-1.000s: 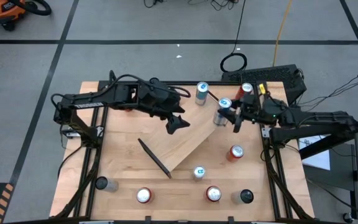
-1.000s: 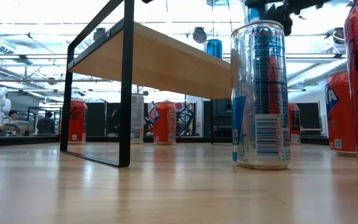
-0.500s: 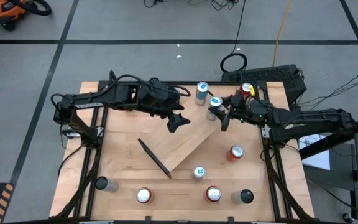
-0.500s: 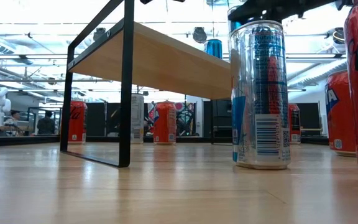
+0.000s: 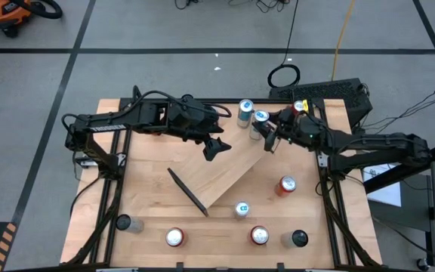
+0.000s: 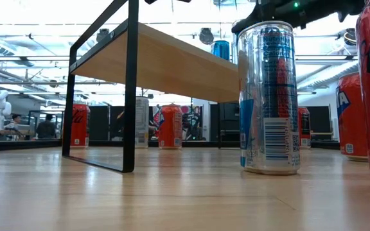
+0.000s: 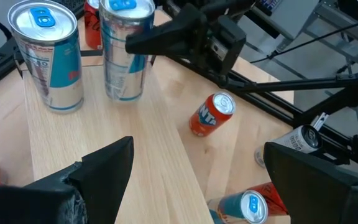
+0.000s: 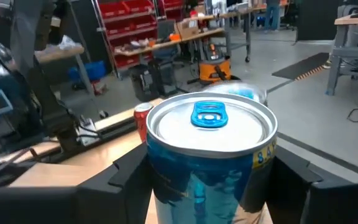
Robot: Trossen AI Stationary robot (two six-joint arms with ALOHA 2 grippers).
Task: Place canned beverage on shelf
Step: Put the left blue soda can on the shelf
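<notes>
Since a second ago the right gripper (image 5: 266, 138) has carried its silver-and-blue can (image 5: 260, 119) from off the shelf's far-right end inward, so the can now stands over that end of the shelf (image 5: 221, 172), just beside a second silver-and-blue can (image 5: 245, 112) at the far edge; the right wrist view shows the two dark fingers (image 8: 129, 171) closed on the can's sides, its blue tab facing up; whether its base touches the board cannot be told; the shelf lies slantwise across the middle of the table (image 5: 146, 208), a black bracket at its near-left end; the left gripper (image 5: 213, 147) hovers over the shelf's far-left part, fingers spread wide and holding nothing; an orange can (image 5: 286, 184) lies right of the shelf, and another silver-and-blue can (image 5: 241, 209) stands just off its near edge.
</notes>
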